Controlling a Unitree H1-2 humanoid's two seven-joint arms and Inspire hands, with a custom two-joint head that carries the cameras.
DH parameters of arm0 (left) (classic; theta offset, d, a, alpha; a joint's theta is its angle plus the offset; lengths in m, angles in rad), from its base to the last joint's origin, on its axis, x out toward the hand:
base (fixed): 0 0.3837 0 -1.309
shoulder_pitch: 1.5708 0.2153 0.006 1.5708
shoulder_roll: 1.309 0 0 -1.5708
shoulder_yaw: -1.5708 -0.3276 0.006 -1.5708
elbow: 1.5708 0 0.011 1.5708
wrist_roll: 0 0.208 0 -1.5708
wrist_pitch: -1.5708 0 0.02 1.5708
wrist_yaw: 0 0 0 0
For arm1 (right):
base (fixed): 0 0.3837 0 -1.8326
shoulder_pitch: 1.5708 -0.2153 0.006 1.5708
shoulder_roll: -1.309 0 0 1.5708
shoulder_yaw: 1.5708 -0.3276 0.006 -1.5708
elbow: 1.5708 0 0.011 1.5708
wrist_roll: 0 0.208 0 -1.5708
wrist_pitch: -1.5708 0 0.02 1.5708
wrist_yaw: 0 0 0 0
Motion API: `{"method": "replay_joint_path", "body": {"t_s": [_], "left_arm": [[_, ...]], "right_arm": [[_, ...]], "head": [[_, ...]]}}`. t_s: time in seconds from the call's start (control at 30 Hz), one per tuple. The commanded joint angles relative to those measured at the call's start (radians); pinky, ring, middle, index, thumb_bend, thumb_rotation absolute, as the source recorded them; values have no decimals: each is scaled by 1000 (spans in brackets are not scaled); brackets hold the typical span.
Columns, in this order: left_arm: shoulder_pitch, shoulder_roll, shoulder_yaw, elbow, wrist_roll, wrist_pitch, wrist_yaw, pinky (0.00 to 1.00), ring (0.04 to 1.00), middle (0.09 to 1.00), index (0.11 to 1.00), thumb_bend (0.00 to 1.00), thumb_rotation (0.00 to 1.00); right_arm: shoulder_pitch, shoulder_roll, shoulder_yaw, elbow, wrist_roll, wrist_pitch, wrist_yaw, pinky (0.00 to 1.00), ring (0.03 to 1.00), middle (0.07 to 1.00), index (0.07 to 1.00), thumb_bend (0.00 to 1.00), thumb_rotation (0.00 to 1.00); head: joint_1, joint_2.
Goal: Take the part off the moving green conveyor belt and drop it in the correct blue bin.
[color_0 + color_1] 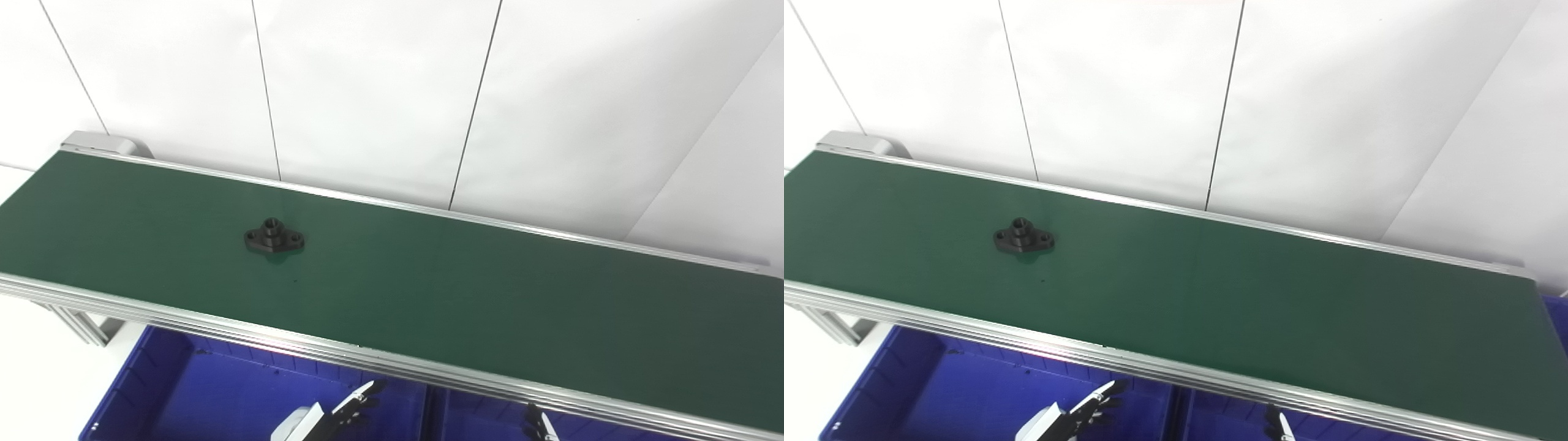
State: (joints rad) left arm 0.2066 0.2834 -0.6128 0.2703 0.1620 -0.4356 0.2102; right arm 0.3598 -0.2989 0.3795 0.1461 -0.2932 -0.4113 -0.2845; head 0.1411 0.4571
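Conveyor belt (429, 288), dark green with aluminium side rails, runs across the scene from upper left to lower right in front of a white panelled wall (367, 92). A black flanged part (274, 237) sits on the belt's left half, roughly midway between the far and near rails. It lies flat on its oval flange, with a short round boss standing up in the middle and a bolt hole at each end of the flange. Nothing touches it.

Below the near rail, two blue bins show at the bottom edge: a left bin (184, 392) and a right bin (478, 416), separated by a wall between them. What lies inside them cannot be made out.

The left hand (334, 413) pokes up from the bottom edge over the left bin, its fingers (361, 392) spread apart and holding nothing, well short of the part. Only the fingertips of the right hand (539, 425) appear at the bottom edge over the right bin; whether that hand is spread or closed cannot be told.
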Motion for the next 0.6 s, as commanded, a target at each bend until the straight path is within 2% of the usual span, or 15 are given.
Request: {"method": "replay_joint_path", "body": {"t_s": [0.0,0.1,0.23,0.37,0.43,0.5,0.57], "left_arm": [[-18,5,-5,-10,3,-34,24,798,899,950,959,945,506],[-18,3,-6,-10,2,-34,27,796,895,948,955,950,508],[-21,-1,-6,-5,3,-34,26,787,889,944,950,960,503],[-29,-5,-11,5,5,-34,30,790,888,939,952,960,510],[-33,-5,-15,9,0,-34,26,788,890,941,953,952,510],[-37,-7,-17,14,-5,-34,23,792,892,946,955,947,509],[-42,-7,-21,20,-1,-34,28,790,890,941,953,950,508]], "right_arm": [[-8,-19,12,-19,5,-59,-49,773,865,911,960,886,620],[-10,-30,32,-40,-2,-59,-114,721,829,883,938,899,625],[-3,-43,39,-105,-23,-59,-183,707,795,833,888,919,610],[-8,-67,52,-196,-22,-59,-234,703,763,801,871,895,544],[-19,-78,52,-240,-12,-59,-247,682,741,782,856,891,493],[-29,-85,50,-271,13,-59,-241,711,741,770,850,870,423],[-49,-96,31,-319,41,-58,-201,668,715,769,845,840,311]], "head": [[1,1],[4,-2],[5,-4],[4,-6],[1,-10],[2,-10],[2,-16]]}}
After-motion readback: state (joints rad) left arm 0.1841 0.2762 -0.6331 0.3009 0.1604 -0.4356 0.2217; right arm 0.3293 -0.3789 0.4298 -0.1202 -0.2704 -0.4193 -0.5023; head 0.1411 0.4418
